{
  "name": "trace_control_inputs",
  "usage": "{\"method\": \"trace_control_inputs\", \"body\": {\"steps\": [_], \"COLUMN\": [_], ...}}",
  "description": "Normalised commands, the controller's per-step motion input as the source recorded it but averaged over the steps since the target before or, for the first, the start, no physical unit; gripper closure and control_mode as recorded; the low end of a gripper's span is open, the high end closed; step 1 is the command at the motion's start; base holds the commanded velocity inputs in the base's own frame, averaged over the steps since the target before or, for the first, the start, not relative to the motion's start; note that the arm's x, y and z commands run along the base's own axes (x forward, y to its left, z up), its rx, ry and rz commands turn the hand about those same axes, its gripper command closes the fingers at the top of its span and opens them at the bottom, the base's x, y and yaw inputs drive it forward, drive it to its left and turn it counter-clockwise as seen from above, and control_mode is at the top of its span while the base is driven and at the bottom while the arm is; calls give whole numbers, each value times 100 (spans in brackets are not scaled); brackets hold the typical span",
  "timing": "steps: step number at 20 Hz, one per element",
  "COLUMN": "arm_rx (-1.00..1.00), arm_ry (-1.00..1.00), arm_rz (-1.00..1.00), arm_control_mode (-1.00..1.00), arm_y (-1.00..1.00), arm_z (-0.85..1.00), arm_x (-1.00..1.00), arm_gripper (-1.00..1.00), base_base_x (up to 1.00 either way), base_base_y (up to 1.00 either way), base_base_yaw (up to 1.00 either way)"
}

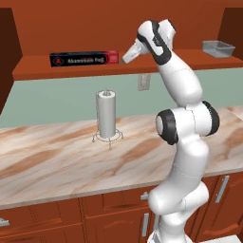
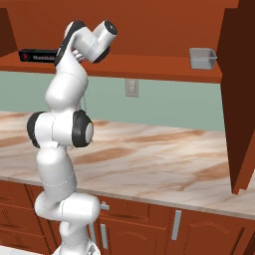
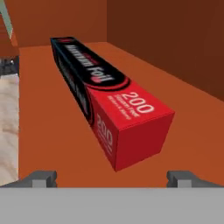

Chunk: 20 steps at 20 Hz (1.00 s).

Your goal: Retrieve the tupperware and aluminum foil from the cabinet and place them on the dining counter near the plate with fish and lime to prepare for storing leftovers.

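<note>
The hand [image 3: 112, 178], jaws spread wide and empty, faces the red end of the aluminum foil [image 3: 103, 103], which lies lengthwise on the cabinet [image 3: 43, 131] shelf just ahead. Pushing forward could shove the carton deeper; an end-on pinch may slip.

light: even, bright | shadows: faint | blur: slight, low-res | glare: none

Reddish-brown wooden cabinet shelf [image 1: 142, 66]: long black-and-red foil carton [image 1: 84, 59] lying flat at left, translucent grey plastic tub [image 1: 218, 48] well apart at right.

Marbled surface [image 1: 57, 161] below: white paper-towel roll [image 1: 106, 114] upright.
</note>
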Motion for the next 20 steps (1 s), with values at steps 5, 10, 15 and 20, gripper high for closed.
{"method": "trace_control_inputs", "body": {"steps": [5,10,15,20], "arm_rx": [0,0,0,0], "arm_ry": [0,0,0,0], "arm_rz": [17,14,9,8], "arm_control_mode": [-100,-100,-100,-100], "arm_y": [9,22,47,53], "arm_z": [0,0,-1,-16], "arm_x": [49,45,19,8], "arm_gripper": [-100,-100,-100,-100], "base_base_x": [0,0,0,0], "base_base_y": [0,0,0,0], "base_base_yaw": [0,0,0,0]}}
